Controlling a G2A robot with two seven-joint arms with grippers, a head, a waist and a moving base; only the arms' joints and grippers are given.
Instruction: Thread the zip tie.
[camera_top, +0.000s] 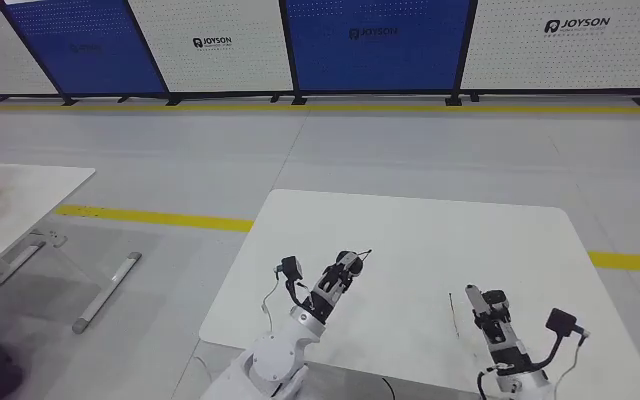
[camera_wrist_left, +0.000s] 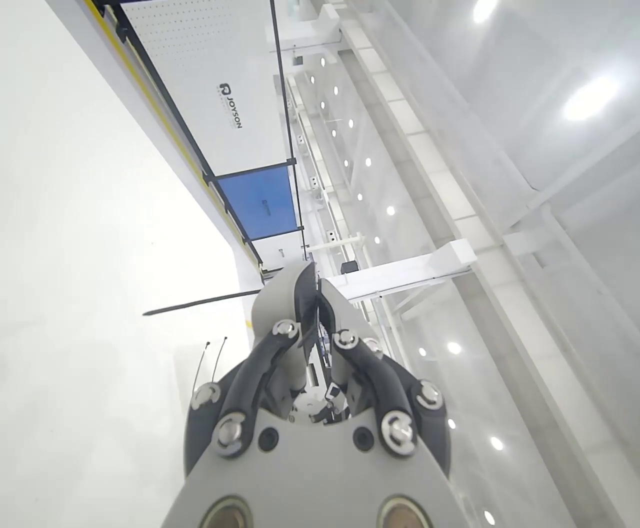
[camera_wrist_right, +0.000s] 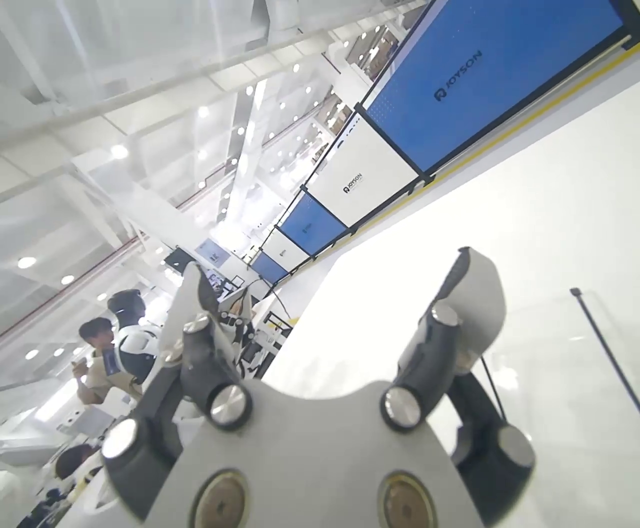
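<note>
Left hand (camera_wrist_left: 318, 295) pinches zip tie (camera_wrist_left: 200, 303); right hand (camera_wrist_right: 330, 265) spread.

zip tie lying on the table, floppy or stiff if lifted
The zip tie is thin and lies flat on the table: probably light, hard to pinch up. A second tie shut in the left gripper juts straight, so likely springy, not limp.

White table (camera_top: 420, 230), blue and white partition panels (camera_top: 380, 45), yellow floor line (camera_top: 150, 216), second table (camera_top: 30, 195)

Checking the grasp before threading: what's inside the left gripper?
The left gripper is shut on a black zip tie, whose strap juts out sideways; the pinched part is hidden between the fingers.
</note>
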